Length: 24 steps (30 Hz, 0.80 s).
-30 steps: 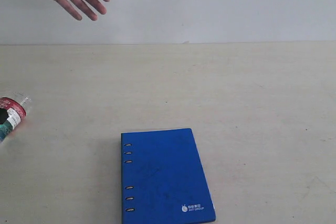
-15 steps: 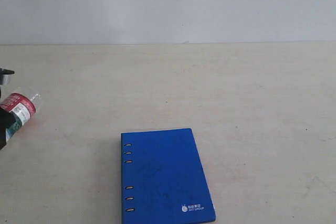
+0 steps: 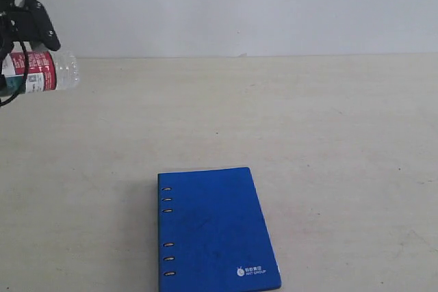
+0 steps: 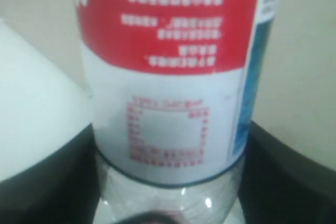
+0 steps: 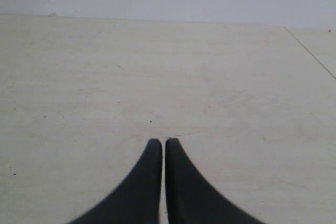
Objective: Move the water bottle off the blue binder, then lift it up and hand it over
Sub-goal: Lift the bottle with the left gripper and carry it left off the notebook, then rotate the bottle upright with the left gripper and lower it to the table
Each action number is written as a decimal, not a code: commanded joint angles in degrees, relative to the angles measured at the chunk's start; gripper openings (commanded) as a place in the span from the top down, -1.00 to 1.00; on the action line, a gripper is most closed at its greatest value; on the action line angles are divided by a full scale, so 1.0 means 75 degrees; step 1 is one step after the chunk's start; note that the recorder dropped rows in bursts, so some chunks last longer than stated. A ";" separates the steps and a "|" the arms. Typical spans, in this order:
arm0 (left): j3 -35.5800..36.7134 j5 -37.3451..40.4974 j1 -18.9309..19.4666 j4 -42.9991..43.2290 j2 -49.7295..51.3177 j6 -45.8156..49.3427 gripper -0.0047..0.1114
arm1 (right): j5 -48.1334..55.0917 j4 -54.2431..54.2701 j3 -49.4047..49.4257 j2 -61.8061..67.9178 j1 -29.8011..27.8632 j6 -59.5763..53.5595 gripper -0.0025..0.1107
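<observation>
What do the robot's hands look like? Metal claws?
No bare metal shows. The right gripper is two smooth black fingers, curved and tapering to narrow tips. The left gripper has black fingers too, and a thin black cable loops beside it.

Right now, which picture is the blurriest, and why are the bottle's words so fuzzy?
Left wrist view: the water bottle fills the picture, probably too close to focus, so its label print smears. Exterior view: sharp, evenly lit; the blue binder casts hardly any shadow. Right wrist view: table crisp, shut right gripper soft-edged.
</observation>
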 commanded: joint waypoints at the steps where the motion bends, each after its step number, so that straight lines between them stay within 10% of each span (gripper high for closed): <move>1: 0.0046 0.0039 -0.0744 0.1702 -0.0092 0.0910 0.84 | -0.0037 -0.0042 -0.0039 0.0018 0.0018 0.0019 0.96; 8: 0.0900 0.0039 -0.1811 0.7712 -0.0092 -0.1027 0.84 | -0.0037 -0.0042 -0.0039 0.0018 0.0018 0.0019 0.96; 24: 0.3430 -0.0078 -0.3112 0.7712 0.0120 0.2534 0.84 | -0.0037 -0.0042 -0.0039 0.0018 0.0018 0.0019 0.96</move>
